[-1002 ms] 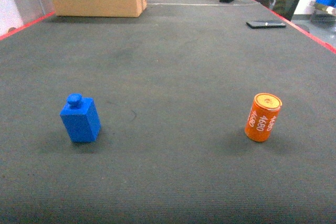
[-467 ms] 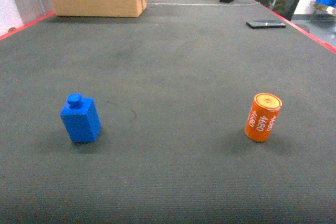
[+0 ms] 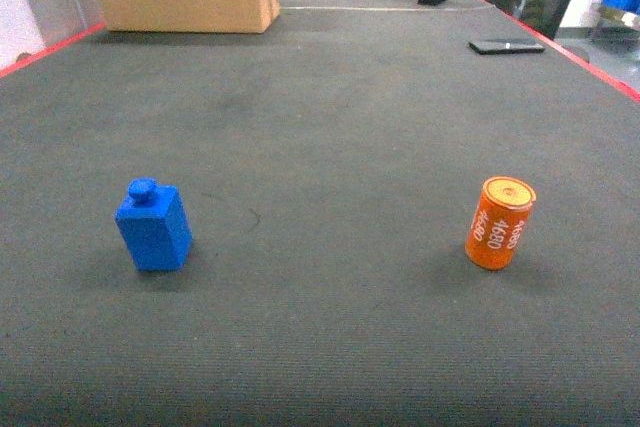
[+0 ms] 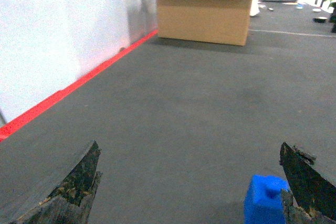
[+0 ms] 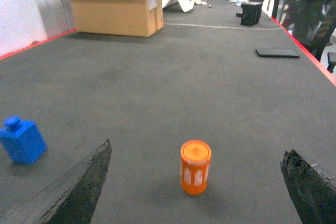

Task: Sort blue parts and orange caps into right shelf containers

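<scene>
Both tools stand wide open and empty. A boxy blue part [image 4: 266,199] with a round knob sits just inside the left tool's [image 4: 191,192] right finger; a smooth orange cylinder cap [image 5: 195,167] stands upright between the right tool's [image 5: 199,192] fingers, on the ribbed dark tabletop [image 3: 340,127].

My left gripper [image 4: 191,182] fingers [image 4: 73,182]: black, wedge-shaped, scuffed with chipped, ragged edges. Right gripper [image 5: 202,184] fingers [image 5: 84,187]: same dark worn wedges.
</scene>
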Controlling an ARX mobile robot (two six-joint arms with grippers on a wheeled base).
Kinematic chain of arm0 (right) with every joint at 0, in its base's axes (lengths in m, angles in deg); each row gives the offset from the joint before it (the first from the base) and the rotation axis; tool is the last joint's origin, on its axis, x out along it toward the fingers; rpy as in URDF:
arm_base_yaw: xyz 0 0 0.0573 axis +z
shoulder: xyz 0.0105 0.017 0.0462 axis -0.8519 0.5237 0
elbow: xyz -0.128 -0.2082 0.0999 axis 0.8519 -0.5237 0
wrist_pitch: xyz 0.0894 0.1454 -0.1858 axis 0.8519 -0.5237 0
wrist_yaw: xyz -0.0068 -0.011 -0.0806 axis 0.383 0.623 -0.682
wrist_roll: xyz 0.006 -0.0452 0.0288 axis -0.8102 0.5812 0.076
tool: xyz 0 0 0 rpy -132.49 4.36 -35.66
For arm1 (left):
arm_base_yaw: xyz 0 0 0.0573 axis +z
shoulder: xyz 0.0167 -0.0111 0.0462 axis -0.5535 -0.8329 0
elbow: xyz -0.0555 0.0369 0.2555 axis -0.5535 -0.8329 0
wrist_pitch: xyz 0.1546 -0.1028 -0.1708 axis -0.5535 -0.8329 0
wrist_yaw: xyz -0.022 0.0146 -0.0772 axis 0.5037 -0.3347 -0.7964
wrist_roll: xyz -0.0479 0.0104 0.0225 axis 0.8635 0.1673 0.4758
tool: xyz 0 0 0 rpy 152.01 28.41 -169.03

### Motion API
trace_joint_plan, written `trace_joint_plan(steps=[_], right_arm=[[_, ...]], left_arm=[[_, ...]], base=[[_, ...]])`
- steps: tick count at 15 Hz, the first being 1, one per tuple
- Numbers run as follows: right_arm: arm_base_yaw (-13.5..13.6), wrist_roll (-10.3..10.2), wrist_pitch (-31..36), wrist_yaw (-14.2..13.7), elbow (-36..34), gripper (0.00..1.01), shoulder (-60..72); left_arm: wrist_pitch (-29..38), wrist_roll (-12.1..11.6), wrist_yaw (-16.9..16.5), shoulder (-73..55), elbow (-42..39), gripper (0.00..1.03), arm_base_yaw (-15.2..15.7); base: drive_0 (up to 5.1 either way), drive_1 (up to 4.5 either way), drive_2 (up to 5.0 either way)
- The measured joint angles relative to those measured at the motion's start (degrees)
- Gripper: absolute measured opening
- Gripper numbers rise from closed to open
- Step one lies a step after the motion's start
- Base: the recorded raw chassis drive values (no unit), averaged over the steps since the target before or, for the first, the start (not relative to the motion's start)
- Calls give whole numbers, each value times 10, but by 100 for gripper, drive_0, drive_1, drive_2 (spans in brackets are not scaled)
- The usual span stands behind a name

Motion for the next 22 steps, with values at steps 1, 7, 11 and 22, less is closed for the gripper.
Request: trace_joint_plan(steps=[1,7,11,22], right_arm=[[-6,-2,90,7,45,98,124],[-85,-8,171,27,200,98,481],[-92,-15,172,31,225,98,523],[-94,-42,158,32,389,98,787]], left_arm=[[61,0,-33,-107,44,98,6],[96,8,-95,-428,215,98,-7],[100,23,-107,-471,236,98,-9],[76,77,-137,-661,303,98,-11]], base=[[0,0,0],[0,0,0],[0,0,0],[0,0,0]])
